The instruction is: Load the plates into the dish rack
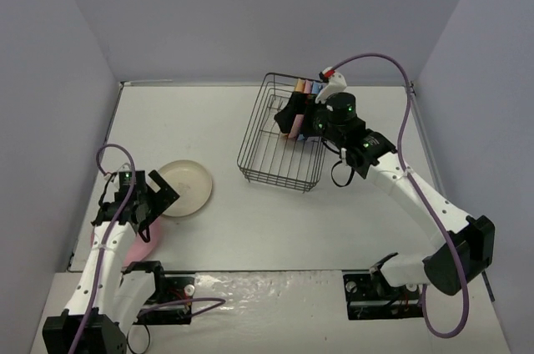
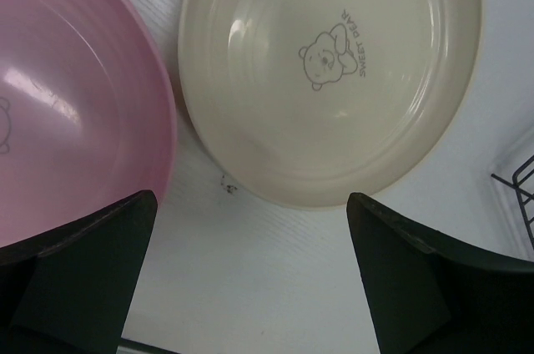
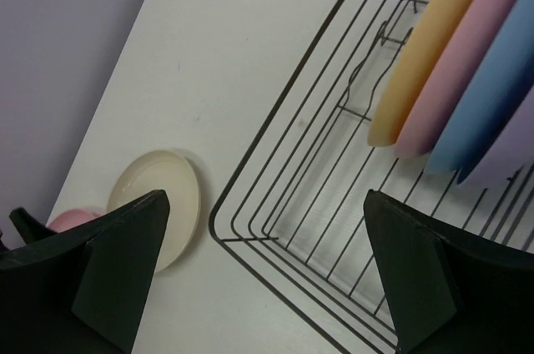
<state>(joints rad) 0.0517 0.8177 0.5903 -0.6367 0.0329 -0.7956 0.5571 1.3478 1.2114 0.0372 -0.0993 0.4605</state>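
The black wire dish rack (image 1: 249,133) stands at the table's back right. A yellow-orange plate (image 3: 425,45), a pink plate (image 3: 467,62), a blue plate (image 3: 501,95) and a lavender plate (image 3: 513,162) stand on edge at its far end (image 1: 307,87). My right gripper (image 1: 292,116) hovers open and empty over the rack (image 3: 290,87), just above them. A cream plate (image 1: 185,188) and a second pink plate (image 1: 138,241) lie flat at the left. My left gripper (image 1: 154,199) is open and empty just above the table, near the edges of the cream plate (image 2: 334,70) and the pink plate (image 2: 67,103).
Purple walls close in the table on the left, back and right. The near end of the rack holds no plates. A corner of the rack (image 2: 521,195) shows at the right edge of the left wrist view. The arm bases sit at the near edge.
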